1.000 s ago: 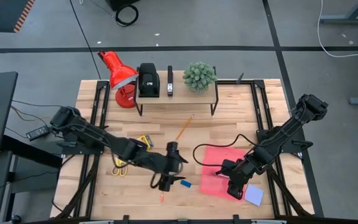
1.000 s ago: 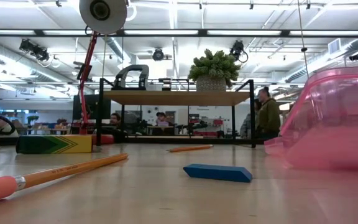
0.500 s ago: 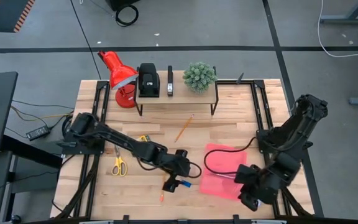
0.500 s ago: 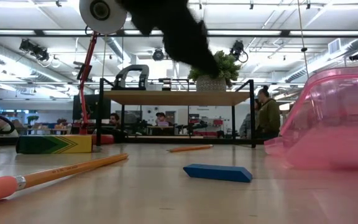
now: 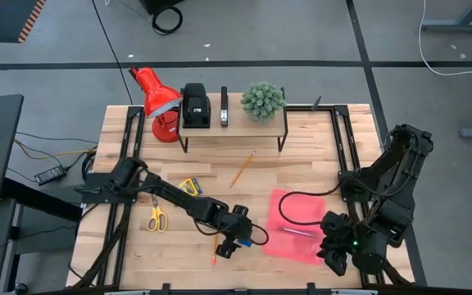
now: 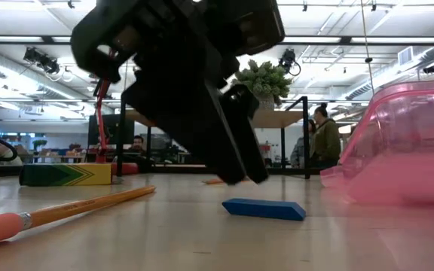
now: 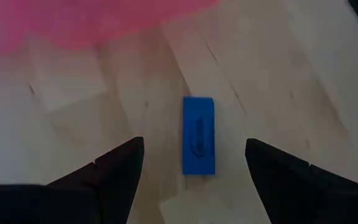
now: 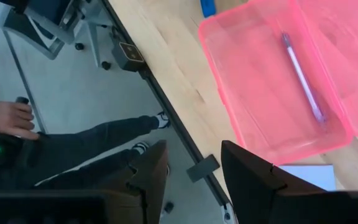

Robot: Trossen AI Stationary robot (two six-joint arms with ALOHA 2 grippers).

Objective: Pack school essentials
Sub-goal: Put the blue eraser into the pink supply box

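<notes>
The small blue eraser (image 7: 199,143) lies flat on the wooden table (image 5: 301,156). My left gripper (image 7: 193,142) hangs open just above it, one finger on either side of its long sides, touching nothing; the high view shows this gripper (image 5: 234,240) over the eraser (image 5: 245,242). The pink box (image 5: 297,225) holds the pinkish pen (image 8: 303,78). My right gripper (image 8: 191,158) is open and holds nothing, raised over the table's near edge beside the box (image 8: 272,93). The notepad (image 8: 304,174) lies by the box.
A pencil (image 5: 215,252) lies beside my left gripper, and another (image 5: 242,168) lies mid-table. Scissors (image 5: 156,217) and the crayon box (image 5: 189,186) lie to the left. A shelf (image 5: 232,127) with black devices and a plant, and a red lamp (image 5: 156,94), stand at the far edge. A person's legs (image 8: 104,140) are by the near edge.
My left gripper has come down steeply toward the blue eraser, tipping further downward, and stays open. My right gripper has risen and swung from over the pink box toward the table's near right corner. The pen lies in the box.
</notes>
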